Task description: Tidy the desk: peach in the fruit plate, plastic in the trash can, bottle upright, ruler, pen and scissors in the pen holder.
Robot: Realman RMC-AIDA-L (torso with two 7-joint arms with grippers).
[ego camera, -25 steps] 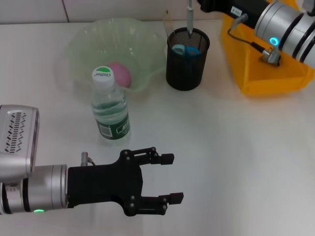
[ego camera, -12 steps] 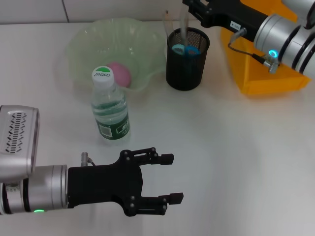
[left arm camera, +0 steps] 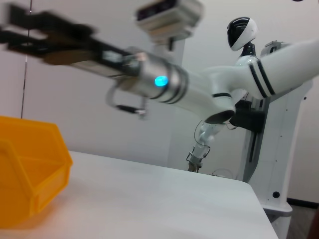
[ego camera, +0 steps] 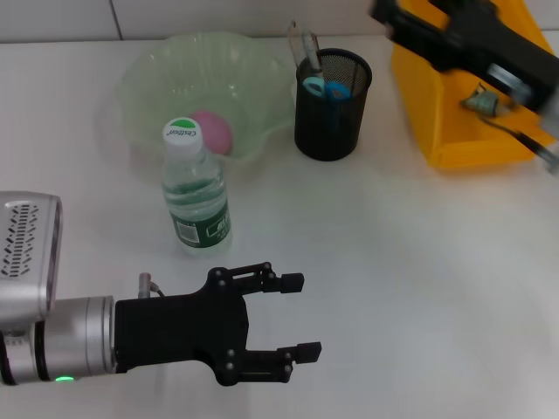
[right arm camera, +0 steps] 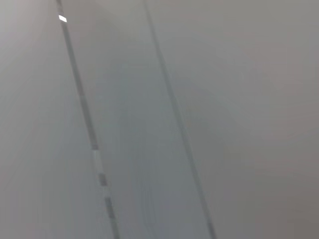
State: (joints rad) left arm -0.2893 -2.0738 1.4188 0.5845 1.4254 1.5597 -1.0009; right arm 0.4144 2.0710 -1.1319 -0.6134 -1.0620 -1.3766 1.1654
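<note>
Round black mesh pen holder (ego camera: 332, 105) (rigid)

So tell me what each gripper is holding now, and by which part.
Nothing in the left gripper: its fingers are spread over bare table. The right gripper, blurred above the yellow bin, cannot be judged.

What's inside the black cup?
The pen holder shows blue scissor handles at its rim, and a clear ruler and a thin pen stick out at its far left edge. Their lower ends are hidden by the dark mesh wall.
</note>
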